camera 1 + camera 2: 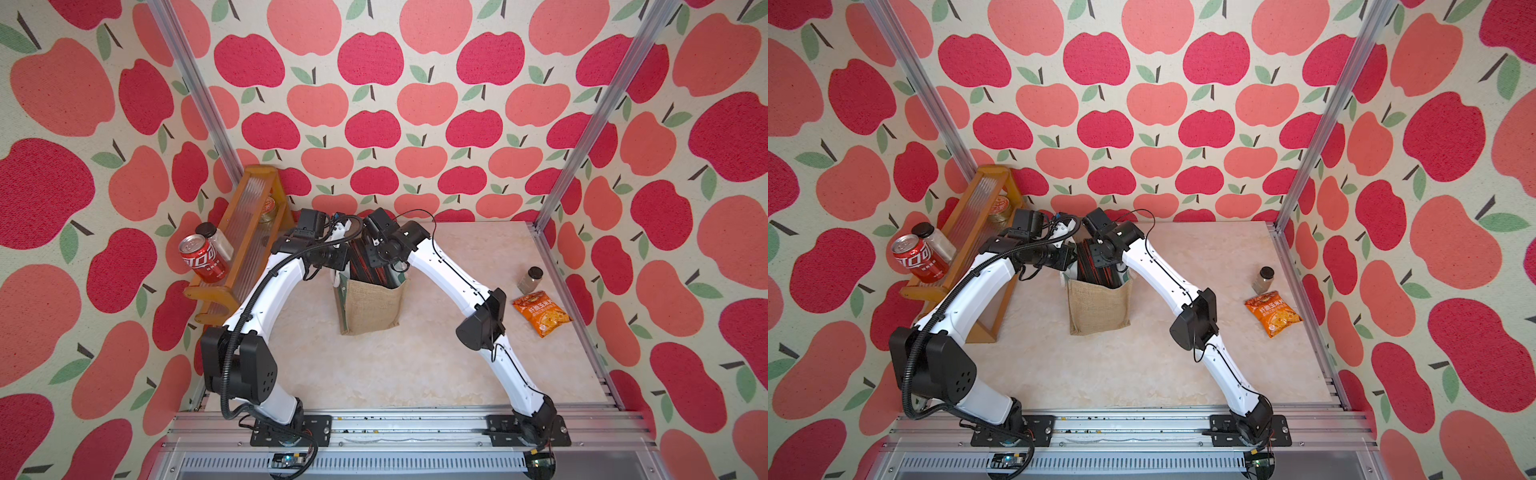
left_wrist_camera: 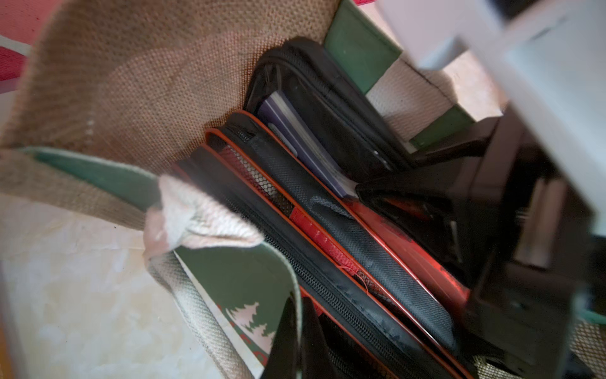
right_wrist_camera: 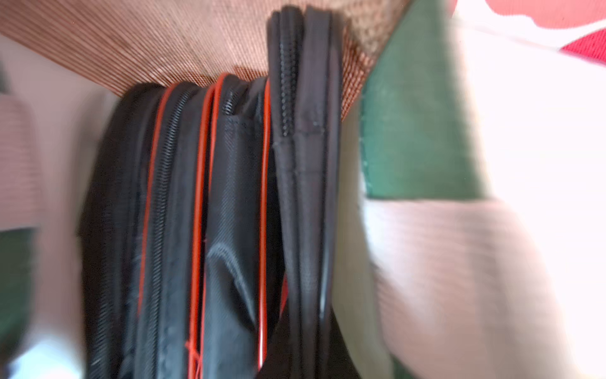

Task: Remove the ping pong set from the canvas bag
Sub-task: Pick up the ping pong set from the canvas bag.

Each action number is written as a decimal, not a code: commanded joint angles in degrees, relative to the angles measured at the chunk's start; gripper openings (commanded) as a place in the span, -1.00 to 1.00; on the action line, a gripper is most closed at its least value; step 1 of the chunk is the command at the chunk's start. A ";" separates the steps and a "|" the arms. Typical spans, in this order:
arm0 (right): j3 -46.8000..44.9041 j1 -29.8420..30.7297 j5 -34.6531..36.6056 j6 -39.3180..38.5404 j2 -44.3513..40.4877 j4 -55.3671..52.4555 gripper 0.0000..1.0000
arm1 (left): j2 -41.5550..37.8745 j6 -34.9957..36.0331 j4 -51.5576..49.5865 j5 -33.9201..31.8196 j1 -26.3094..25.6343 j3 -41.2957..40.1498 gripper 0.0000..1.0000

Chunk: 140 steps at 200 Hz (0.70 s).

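Observation:
The canvas bag (image 1: 370, 307) (image 1: 1098, 307) stands upright mid-table, and both arms reach into its mouth. Inside stands a black case with orange-red piping. Beside it is the ping pong set, a plain black zippered case (image 2: 328, 108) (image 3: 305, 164). My left gripper (image 2: 296, 331) is shut on the rim of the bag's green side panel (image 2: 236, 282). My right gripper (image 3: 305, 354) is shut on the edge of the plain black zippered case, beside the piped case. Both grippers' fingertips are hidden in the top views.
A wooden rack (image 1: 245, 232) at the left holds a red cola can (image 1: 203, 257) and a black-lidded jar (image 1: 216, 241). A small spice jar (image 1: 530, 279) and an orange snack packet (image 1: 542, 311) lie at the right. A white rope handle (image 2: 196, 216) droops over the bag's rim.

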 commanded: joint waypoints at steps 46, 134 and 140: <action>1.75 1.69 -3.29 -5.79 -16.91 14.78 -1.00 | -1.54 0.57 3.61 -3.91 2.26 -1.12 -1.00; 0.08 0.57 -2.59 -6.86 -19.80 21.74 -1.00 | -1.85 2.43 3.96 -4.02 3.98 -2.35 -1.00; -0.02 0.38 -2.67 -6.76 -19.91 22.05 -1.00 | -1.76 2.65 3.92 -4.09 4.12 -2.42 -1.00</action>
